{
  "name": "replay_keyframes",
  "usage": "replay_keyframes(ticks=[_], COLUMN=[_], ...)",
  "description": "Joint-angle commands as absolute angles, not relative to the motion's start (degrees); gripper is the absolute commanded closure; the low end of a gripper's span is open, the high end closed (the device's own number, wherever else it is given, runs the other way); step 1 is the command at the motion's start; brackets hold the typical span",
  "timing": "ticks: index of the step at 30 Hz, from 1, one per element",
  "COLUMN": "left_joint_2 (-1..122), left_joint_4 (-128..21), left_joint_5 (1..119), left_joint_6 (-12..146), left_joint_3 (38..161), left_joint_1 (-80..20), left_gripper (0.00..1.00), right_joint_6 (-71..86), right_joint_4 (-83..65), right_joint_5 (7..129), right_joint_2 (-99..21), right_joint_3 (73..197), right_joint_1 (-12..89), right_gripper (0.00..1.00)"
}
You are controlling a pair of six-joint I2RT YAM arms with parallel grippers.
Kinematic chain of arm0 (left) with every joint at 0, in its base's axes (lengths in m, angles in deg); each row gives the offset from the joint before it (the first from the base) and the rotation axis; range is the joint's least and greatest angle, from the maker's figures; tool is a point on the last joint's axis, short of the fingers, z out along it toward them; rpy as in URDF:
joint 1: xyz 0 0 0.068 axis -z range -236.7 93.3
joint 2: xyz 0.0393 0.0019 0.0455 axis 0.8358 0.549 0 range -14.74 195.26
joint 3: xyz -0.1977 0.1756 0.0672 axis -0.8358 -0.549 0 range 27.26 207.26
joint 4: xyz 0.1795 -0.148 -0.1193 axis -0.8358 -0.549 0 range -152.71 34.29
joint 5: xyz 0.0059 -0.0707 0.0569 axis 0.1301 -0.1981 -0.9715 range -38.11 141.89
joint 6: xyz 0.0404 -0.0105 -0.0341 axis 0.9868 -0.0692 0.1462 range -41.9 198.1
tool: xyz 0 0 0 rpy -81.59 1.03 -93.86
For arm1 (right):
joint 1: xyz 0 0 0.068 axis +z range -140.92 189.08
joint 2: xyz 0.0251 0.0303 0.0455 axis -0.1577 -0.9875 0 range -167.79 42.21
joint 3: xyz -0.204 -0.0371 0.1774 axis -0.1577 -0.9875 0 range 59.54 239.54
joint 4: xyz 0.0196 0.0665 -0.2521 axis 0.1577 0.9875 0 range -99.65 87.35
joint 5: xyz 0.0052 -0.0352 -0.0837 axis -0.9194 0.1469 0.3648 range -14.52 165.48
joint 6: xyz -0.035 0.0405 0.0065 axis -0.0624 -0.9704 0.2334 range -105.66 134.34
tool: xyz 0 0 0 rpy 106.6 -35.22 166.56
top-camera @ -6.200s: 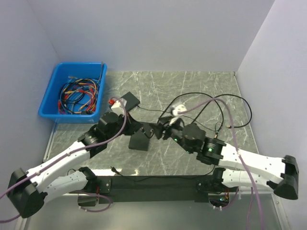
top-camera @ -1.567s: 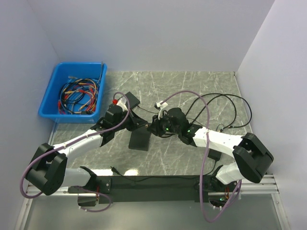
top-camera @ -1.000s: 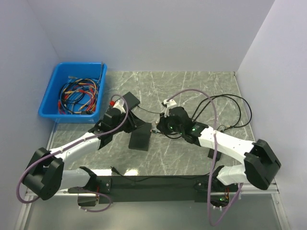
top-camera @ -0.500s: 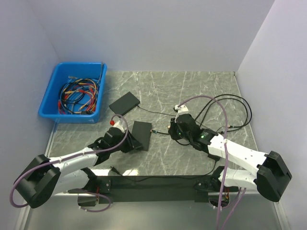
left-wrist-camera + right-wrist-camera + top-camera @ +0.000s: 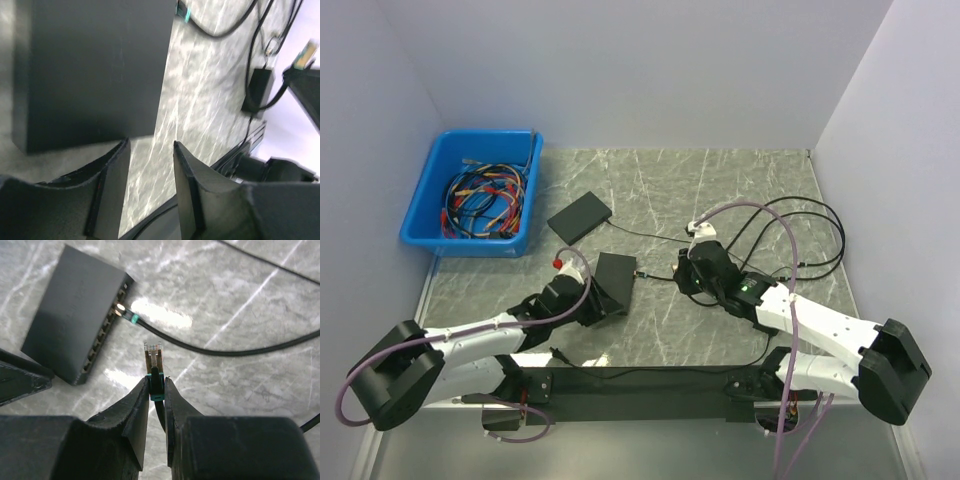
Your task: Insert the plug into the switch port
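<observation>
The switch (image 5: pixel 615 277) is a flat black box in the middle of the table, with its port row (image 5: pixel 102 332) facing right. One teal-booted cable (image 5: pixel 131 318) sits in a port at the far end. My right gripper (image 5: pixel 156 382) is shut on the plug (image 5: pixel 153 353). The plug has a clear tip and a teal boot, and it points at the table a short way right of the ports, apart from them. In the top view the right gripper (image 5: pixel 680 272) is just right of the switch. My left gripper (image 5: pixel 150 150) stands open at the switch's (image 5: pixel 95 70) near edge, with nothing between its fingers.
A blue bin (image 5: pixel 420 197) of coloured cables stands at the back left. A second flat black box (image 5: pixel 578 217) lies behind the switch. Black cable loops (image 5: pixel 805 238) spread over the right side. A small black adapter (image 5: pixel 258 89) lies to the right.
My left arm has pulled back to the near-left corner of the switch, which has shifted slightly. My right gripper has drawn back to the right with the plug.
</observation>
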State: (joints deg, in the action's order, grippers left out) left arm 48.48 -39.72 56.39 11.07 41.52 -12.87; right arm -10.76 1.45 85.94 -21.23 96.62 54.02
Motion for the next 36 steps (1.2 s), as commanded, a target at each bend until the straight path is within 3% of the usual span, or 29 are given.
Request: replay_keyframes(ticks=[1,12,25,36], left_joint_2=[46.3,43.0,52.8,56.8], left_joint_4=[-45.0,-50.6,-54.4,-54.6], left_joint_5=[52.1,45.0,41.1,43.2], left_joint_6=[7.8,5.6,9.5,17.4], left_joint_3=[41.7,38.9,46.1,48.5], left_joint_1=[-8.8,-7.6,-8.4,-17.1], left_gripper=[0.54,0.53,0.52,0.53], right_joint_6=[-12.3,-12.6,-13.2,-13.0], right_joint_4=[0.6,0.0,-0.9,-1.4], right_joint_5=[86.5,85.8,83.5,82.7], right_joint_2=[-19.8,-19.5,-17.7,-17.3], right_joint_3=[95.8,95.6,93.6,93.4], right_joint_1=[53.7,53.8,53.8,53.8], right_gripper=[1.00,1.00,1.00,1.00])
